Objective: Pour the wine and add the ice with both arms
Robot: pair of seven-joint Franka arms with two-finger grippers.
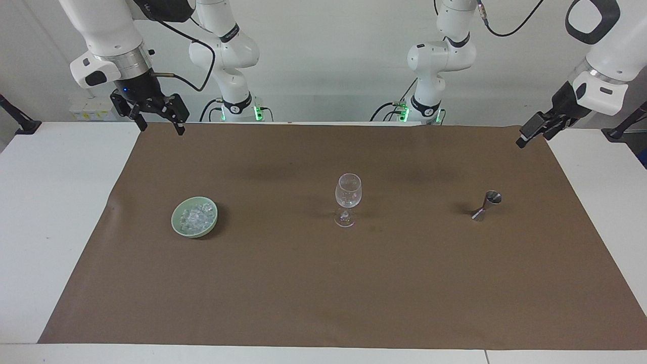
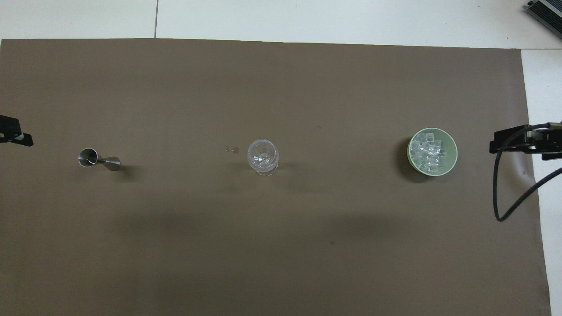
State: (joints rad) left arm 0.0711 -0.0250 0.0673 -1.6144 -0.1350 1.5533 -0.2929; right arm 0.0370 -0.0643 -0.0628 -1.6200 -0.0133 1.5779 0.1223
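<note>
An upright clear wine glass (image 1: 348, 194) (image 2: 263, 154) stands mid-mat. The ice (image 1: 196, 216) (image 2: 429, 151) lies heaped in a pale green bowl (image 1: 178, 222) (image 2: 454, 153) toward the right arm's end. A steel jigger (image 1: 487, 205) (image 2: 99, 160) stands toward the left arm's end. Wine is out of view. My right gripper (image 1: 160, 126) (image 2: 509, 142) hangs open and empty over the mat's end edge, level with the bowl. My left gripper (image 1: 525, 139) (image 2: 15, 136), turned edge-on, hangs open and empty over the mat's end edge, level with the jigger.
A brown paper mat (image 1: 323, 283) covers most of the white table (image 1: 55, 202). Two tiny crumbs (image 2: 231, 149) lie beside the glass toward the left arm's end. A black cable (image 2: 505, 193) loops down from the right wrist.
</note>
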